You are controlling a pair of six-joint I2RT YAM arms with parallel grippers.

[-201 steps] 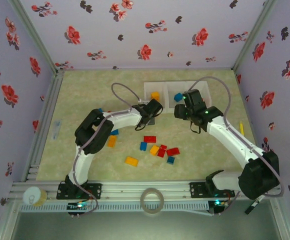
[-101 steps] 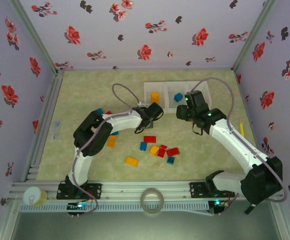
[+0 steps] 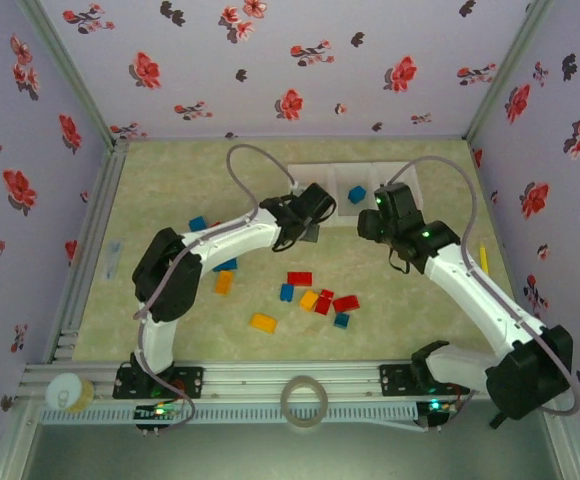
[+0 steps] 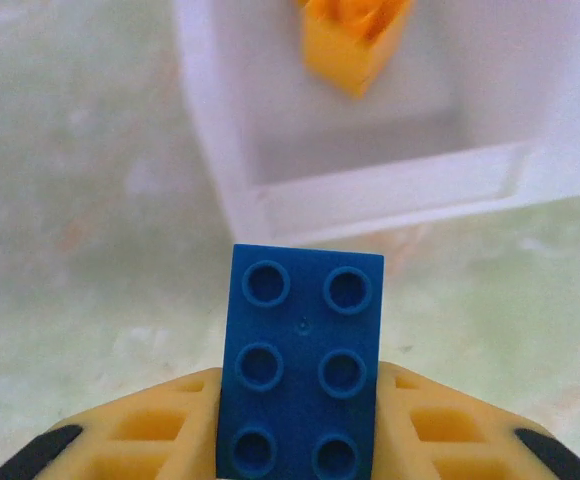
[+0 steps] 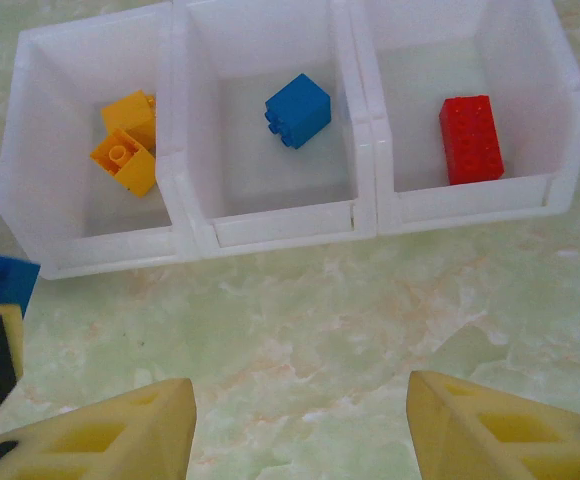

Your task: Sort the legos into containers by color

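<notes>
Plainly, the left gripper (image 4: pixel 300 452) is clamped on a blue brick (image 4: pixel 303 350), its long axis pointing up-frame at the yellow bin (image 4: pixel 390 135) — the blue bin (image 5: pixel 260 175) lies one compartment further right. The right gripper (image 5: pixel 300 425) hangs before the bins, jaws apart, empty.

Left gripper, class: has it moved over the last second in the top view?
Yes: the left gripper moved toward the far wall, now overlapping the white tray's left compartment.

Left to right, the white tray (image 5: pixel 365 226) holds two orange-yellow bricks (image 5: pixel 125 160), a blue brick (image 5: pixel 298 109), a red brick (image 5: pixel 471 139). The right gripper (image 5: pixel 300 400) has its fingers spread.
</notes>
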